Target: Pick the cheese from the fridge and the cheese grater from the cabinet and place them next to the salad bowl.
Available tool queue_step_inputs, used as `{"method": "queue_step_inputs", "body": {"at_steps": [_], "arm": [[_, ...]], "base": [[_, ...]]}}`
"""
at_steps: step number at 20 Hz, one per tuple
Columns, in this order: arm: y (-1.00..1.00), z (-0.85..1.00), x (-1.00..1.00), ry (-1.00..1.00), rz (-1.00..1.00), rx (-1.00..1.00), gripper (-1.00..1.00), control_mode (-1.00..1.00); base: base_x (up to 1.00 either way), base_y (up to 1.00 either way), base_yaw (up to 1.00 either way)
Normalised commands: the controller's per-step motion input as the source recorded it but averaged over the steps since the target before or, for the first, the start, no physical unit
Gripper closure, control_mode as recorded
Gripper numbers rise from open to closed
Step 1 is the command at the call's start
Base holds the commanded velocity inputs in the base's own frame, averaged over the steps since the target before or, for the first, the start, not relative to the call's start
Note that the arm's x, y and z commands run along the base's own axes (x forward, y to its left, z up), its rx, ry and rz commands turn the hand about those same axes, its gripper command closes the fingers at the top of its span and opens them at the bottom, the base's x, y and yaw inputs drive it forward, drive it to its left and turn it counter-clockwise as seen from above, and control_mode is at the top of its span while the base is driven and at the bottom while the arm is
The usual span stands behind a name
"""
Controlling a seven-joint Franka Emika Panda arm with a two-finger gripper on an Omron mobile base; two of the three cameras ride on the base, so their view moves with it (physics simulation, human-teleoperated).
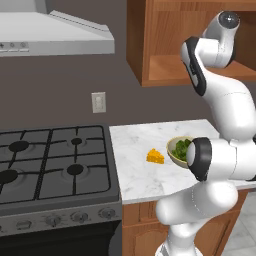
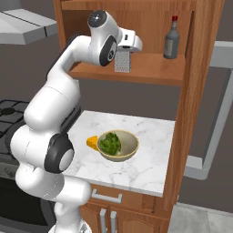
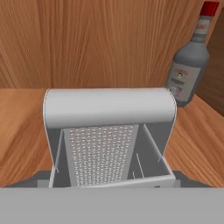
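cheese [image 2: 93, 142] beside salad bowl [image 2: 119, 145] (not touching)

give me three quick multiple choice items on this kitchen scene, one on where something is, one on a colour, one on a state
1. Where does the cheese lie?
A. on the cabinet shelf
B. on the marble counter beside the salad bowl
C. on the stove

2. What colour is the cap of the bottle?
A. red
B. green
C. white

3. What state is the cheese grater in?
A. lying flat on the counter
B. inside the salad bowl
C. standing upright on the shelf in the cabinet

Answers:
1. B: the wedge rests on the counter right next to the salad bowl.
2. A: the hand view shows a red cap on the dark bottle.
3. C: the cheese grater stands on the shelf of the cabinet, with the end effector at its top.
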Motion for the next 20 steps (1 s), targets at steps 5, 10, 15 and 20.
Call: {"method": "queue_step_inputs", "body": {"at_steps": [5, 10, 15, 20], "arm": [[-0.01, -0.07, -0.18, 0.0, 0.0, 0.07, 1.0, -1.0], [0.01, -0.04, -0.64, 0.0, 0.0, 0.09, 1.0, -1.0], [0.07, -0.05, -0.81, -0.02, 0.0, 0.07, 1.0, -1.0], [0.16, -0.03, -0.89, -0.04, 0.0, 0.06, 1.0, -1.0]], "base": [[0.0, 0.0, 0.0], [0.0, 0.0, 0.0], [0.0, 0.0, 0.0], [0.0, 0.0, 0.0]]}}
